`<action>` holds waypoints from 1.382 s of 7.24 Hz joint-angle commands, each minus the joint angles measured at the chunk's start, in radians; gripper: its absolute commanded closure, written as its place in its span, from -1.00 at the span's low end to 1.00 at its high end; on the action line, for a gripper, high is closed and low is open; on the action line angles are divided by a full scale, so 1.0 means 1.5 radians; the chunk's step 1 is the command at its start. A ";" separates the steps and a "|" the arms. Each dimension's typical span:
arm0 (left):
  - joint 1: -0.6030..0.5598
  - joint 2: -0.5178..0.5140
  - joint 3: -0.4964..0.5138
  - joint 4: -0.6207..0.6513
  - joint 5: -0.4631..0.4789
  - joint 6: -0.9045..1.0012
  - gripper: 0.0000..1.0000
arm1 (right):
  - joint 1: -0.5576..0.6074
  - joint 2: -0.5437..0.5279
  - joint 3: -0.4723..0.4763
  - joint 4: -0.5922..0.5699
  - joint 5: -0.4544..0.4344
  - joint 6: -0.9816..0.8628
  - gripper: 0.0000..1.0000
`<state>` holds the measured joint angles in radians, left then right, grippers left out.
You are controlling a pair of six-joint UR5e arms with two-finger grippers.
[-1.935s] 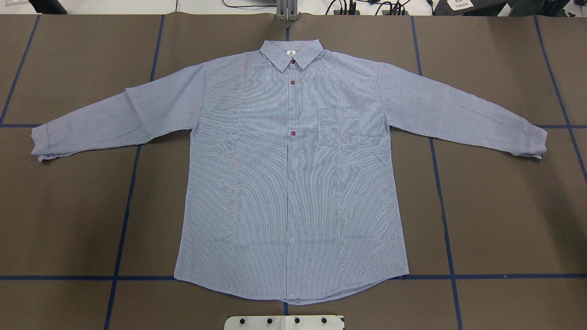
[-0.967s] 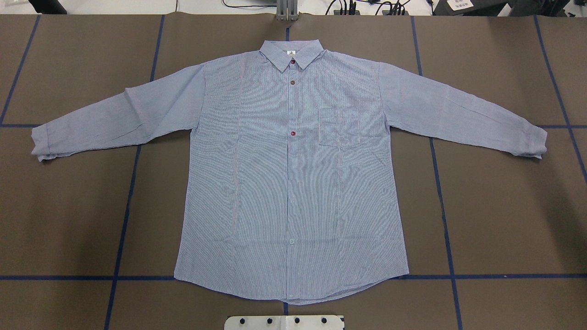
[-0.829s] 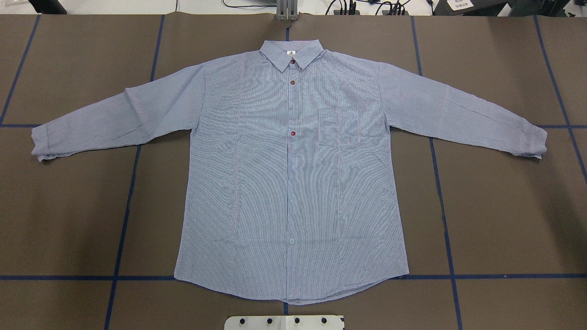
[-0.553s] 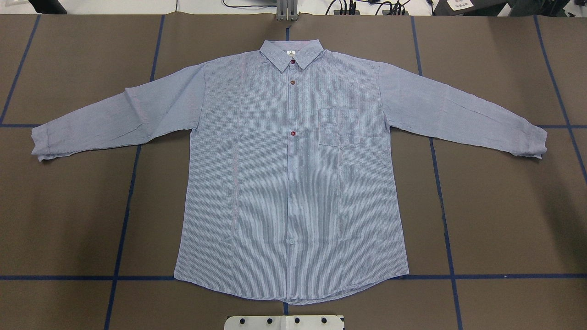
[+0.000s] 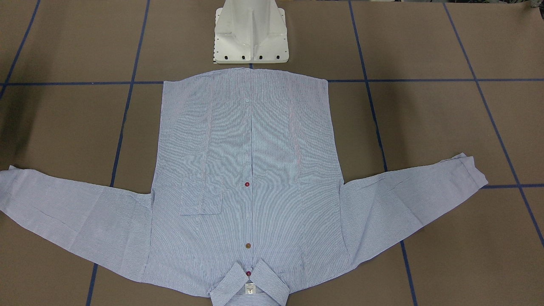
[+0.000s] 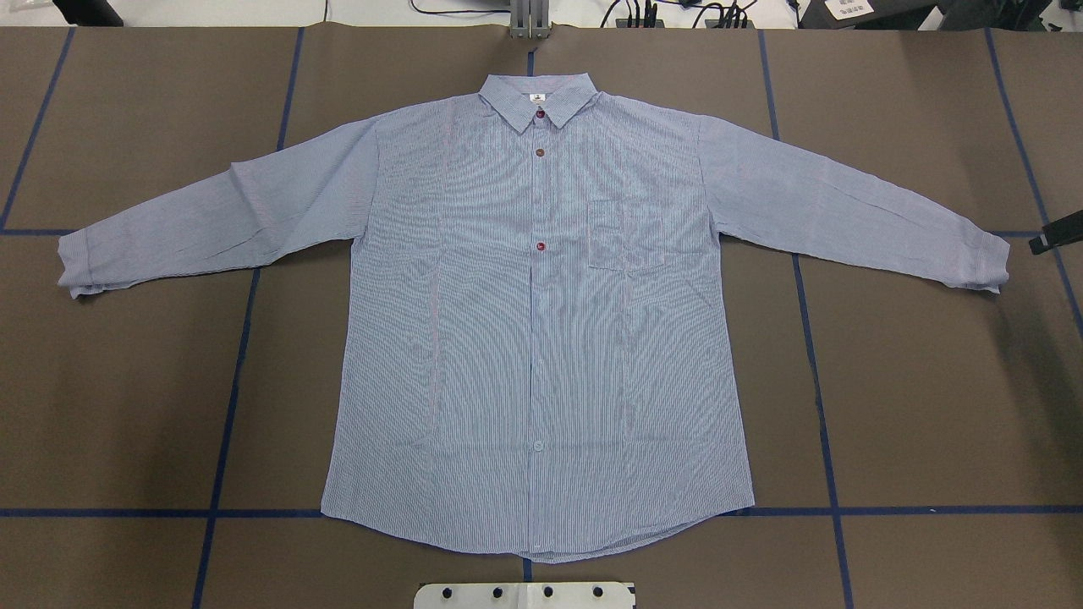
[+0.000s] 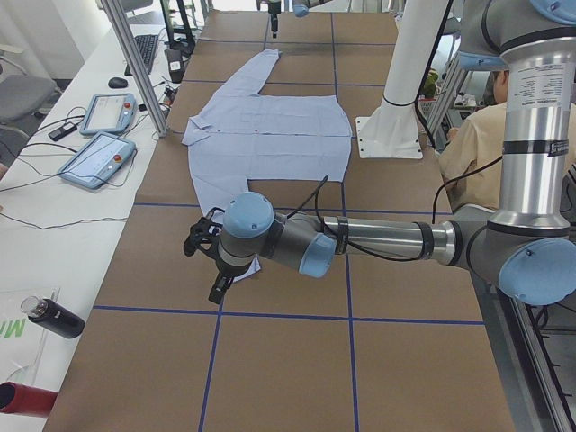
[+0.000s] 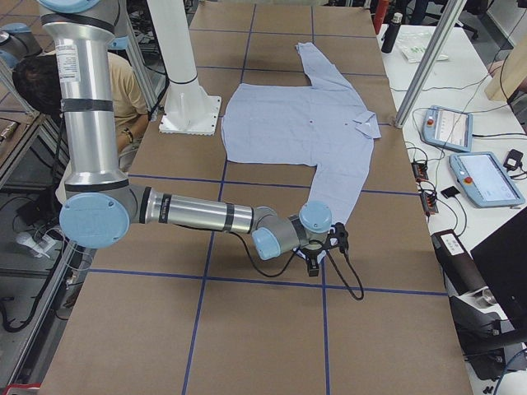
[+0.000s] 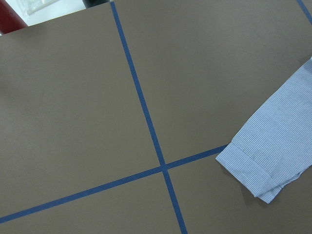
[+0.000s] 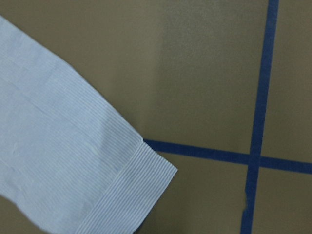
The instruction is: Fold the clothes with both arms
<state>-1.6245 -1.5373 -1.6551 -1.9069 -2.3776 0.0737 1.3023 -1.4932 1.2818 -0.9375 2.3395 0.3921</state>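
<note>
Both arms (image 7: pixel 378 238) outstretched low, jaws unclear

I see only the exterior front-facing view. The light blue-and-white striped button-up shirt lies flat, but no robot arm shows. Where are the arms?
Observer: In the exterior right view the silver-tubed right arm stretches low over the brown table, its wrist beside the end of the shirt's near sleeve.
Operator: And the left one?
Observer: In the exterior left view the left arm reaches low to the other sleeve's end.
Operator: Is a cuff gripped?
Observer: The right wrist-mounted view shows its cuff lying flat, untouched.
</note>
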 commanded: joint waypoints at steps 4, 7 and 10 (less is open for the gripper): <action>0.000 0.002 0.000 -0.001 0.000 0.000 -1.00 | -0.064 0.038 -0.057 0.107 -0.049 0.258 -0.66; 0.000 0.002 0.001 -0.001 0.001 0.000 -1.00 | -0.082 0.039 -0.056 0.107 -0.065 0.265 -0.64; 0.000 0.002 0.001 -0.002 0.001 0.000 -1.00 | -0.082 0.039 -0.056 0.103 -0.068 0.266 -0.55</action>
<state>-1.6245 -1.5340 -1.6542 -1.9092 -2.3762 0.0736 1.1801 -1.4343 1.1983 -0.7801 2.2413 0.7903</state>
